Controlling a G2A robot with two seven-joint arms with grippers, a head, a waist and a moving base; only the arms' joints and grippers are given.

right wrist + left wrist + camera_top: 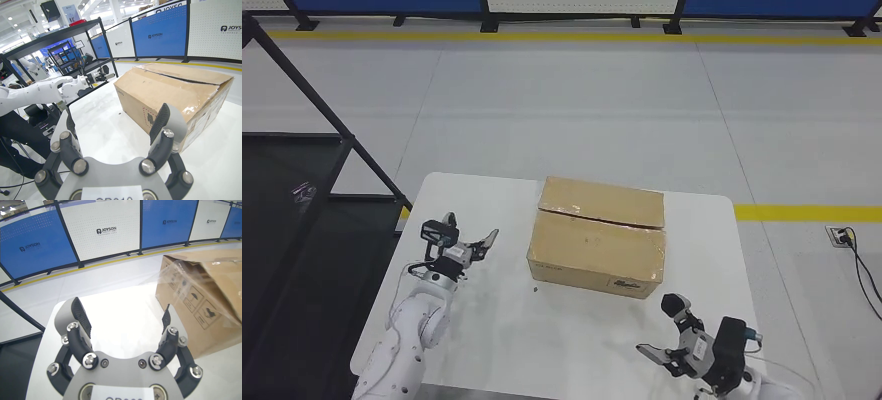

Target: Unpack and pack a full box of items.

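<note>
Spread wide and gripping nothing, my left gripper (121,306) is hovering over the white table (502,330), near the left end of the cardboard box (597,240) but not touching it. My right gripper (116,111) is likewise gaping wide and carrying nothing, near the box's near right corner and apart from it. I am seeing the box resting toward the table's far side, between the two arms. Its top flaps are lying folded down along a ragged seam, with loose clear tape clinging to one end.
</note>
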